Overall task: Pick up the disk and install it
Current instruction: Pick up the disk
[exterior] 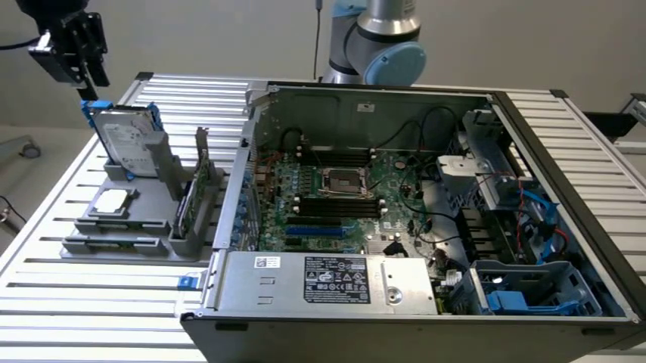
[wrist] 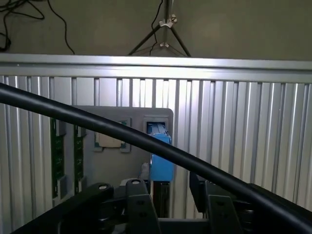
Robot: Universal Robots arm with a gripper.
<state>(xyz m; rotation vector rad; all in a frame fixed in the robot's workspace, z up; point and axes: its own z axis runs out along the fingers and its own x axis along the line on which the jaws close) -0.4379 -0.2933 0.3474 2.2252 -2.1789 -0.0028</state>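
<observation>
Blue-edged, the disk stands upright in the grey holder, beside the open computer case. Your gripper hangs just above its top edge, jaws apart, with free air all round.

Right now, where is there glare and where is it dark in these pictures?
Exterior view: soft, even light; the ribbed metal table shines pale, while the inside of the computer case is dimmer. Wrist view: a streak of glare runs along the table's edge rail; the black cable crossing in front is a dark shape; the blue-framed disk is well lit.
</observation>
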